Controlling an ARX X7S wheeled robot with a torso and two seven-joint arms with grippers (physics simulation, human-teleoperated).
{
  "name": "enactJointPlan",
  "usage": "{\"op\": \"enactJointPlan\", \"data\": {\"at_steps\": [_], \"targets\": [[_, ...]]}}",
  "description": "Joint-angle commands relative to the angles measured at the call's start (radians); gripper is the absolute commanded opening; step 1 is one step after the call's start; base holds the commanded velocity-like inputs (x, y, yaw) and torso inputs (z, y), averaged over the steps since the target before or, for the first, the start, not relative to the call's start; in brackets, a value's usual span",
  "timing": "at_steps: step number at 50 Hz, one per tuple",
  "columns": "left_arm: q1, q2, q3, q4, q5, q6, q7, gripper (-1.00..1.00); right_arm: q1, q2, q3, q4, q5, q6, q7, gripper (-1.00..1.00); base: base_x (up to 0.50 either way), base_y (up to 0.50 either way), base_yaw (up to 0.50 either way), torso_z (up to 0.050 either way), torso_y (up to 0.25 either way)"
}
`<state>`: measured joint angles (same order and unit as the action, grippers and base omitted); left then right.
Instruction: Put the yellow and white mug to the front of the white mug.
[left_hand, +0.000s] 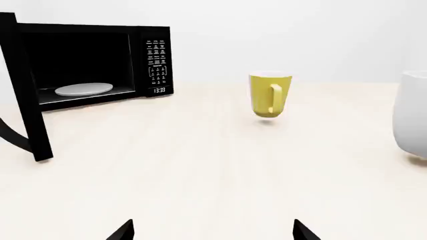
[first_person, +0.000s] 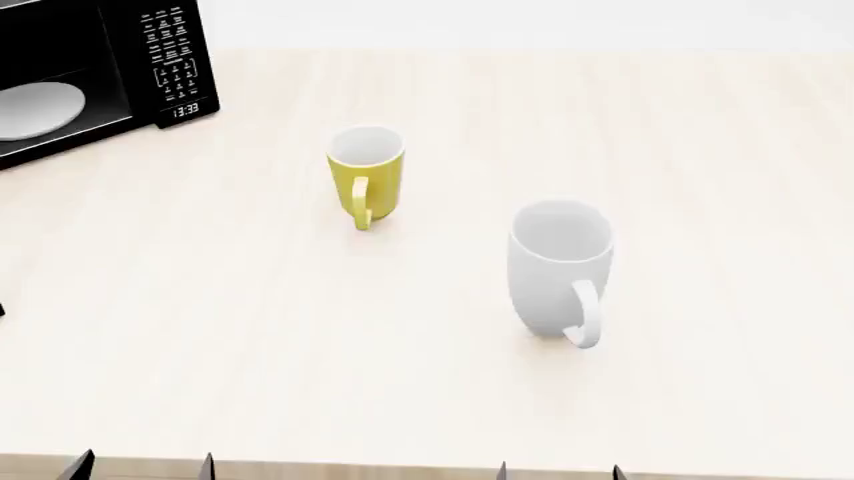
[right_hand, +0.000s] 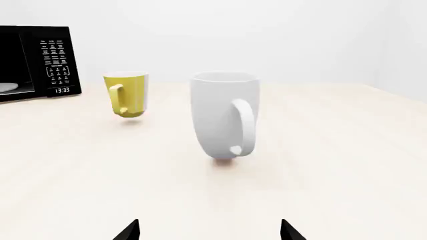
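Note:
The yellow and white mug (first_person: 364, 176) stands upright on the table, handle toward me, farther back and left of the white mug (first_person: 559, 266). It also shows in the left wrist view (left_hand: 269, 95) and the right wrist view (right_hand: 128, 93). The white mug stands upright, handle toward me; it fills the middle of the right wrist view (right_hand: 222, 115) and only its edge shows in the left wrist view (left_hand: 411, 116). My left gripper (first_person: 143, 468) and right gripper (first_person: 558, 472) are open and empty at the table's front edge, well short of both mugs.
A black microwave (first_person: 83, 70) with its door open stands at the back left, a white plate (left_hand: 83, 89) inside. Its open door (left_hand: 27, 95) juts forward. The light wooden table (first_person: 694, 180) stretches right of the mugs.

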<state>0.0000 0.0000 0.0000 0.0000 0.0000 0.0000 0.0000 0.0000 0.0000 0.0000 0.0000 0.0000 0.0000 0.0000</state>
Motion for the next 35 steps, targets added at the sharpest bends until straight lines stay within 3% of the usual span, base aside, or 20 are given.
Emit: {"op": "enactJointPlan", "data": {"at_steps": [1, 20, 29, 35], "targets": [[0.012, -0.021, 0.022, 0.006, -0.024, 0.006, 0.002, 1.0, 0.01, 0.01, -0.014, 0.017, -0.003, 0.007, 0.059, 1.0, 0.0, 0.0, 0.0, 0.0, 0.0], [0.054, -0.086, 0.088, 0.148, -0.009, -0.032, -0.024, 1.0, -0.042, 0.058, -0.038, -0.169, 0.029, 0.129, 0.178, 1.0, 0.0, 0.0, 0.0, 0.0, 0.0], [0.112, -0.114, 0.141, 0.363, 0.014, -0.116, -0.015, 1.0, -0.132, 0.109, 0.081, -0.38, 0.108, 0.194, 0.215, 1.0, 0.0, 0.0, 0.0, 0.0, 0.0], [0.083, -0.111, 0.123, 0.289, -0.014, -0.076, -0.032, 1.0, -0.149, 0.127, 0.128, -0.371, 0.148, 0.165, 0.216, 1.0, 0.0, 0.0, 0.0, 0.0, 0.0]]}}
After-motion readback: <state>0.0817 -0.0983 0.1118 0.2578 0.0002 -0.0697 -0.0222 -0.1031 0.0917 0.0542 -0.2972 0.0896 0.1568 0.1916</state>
